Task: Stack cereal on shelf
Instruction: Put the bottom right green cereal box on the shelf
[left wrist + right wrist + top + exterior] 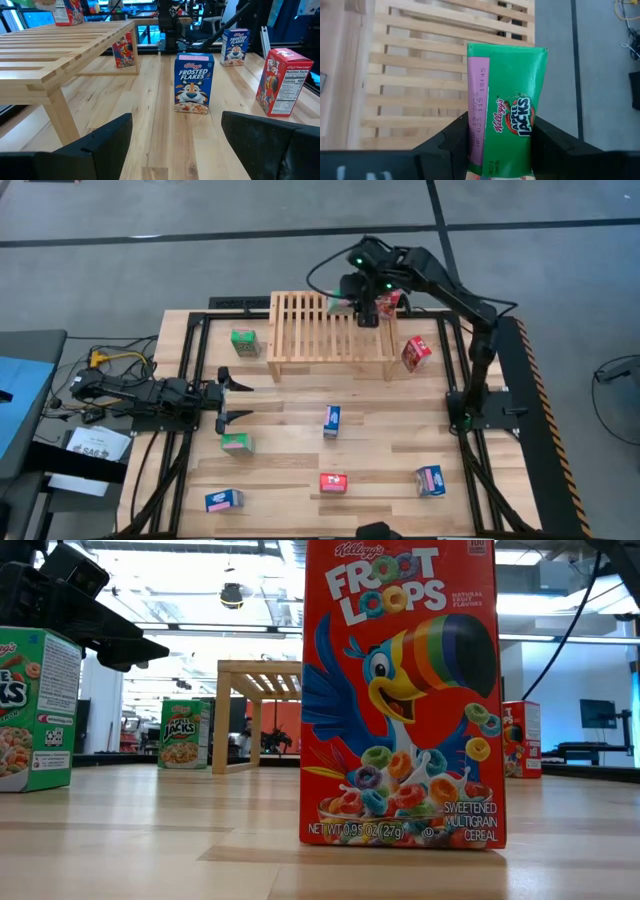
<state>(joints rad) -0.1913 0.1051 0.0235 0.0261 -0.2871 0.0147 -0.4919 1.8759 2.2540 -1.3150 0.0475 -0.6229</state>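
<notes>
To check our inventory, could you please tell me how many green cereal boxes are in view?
3: a green box left of the shelf, another beside the left gripper, a third held by the right gripper above the shelf.

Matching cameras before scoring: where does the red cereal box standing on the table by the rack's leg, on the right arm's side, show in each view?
High view: red box just right of the rack.
Low view: far right, in the background.
Left wrist view: beside the rack's far leg.
Right wrist view: not in it.
Shared landmark: the slatted rack, in all four.
</notes>
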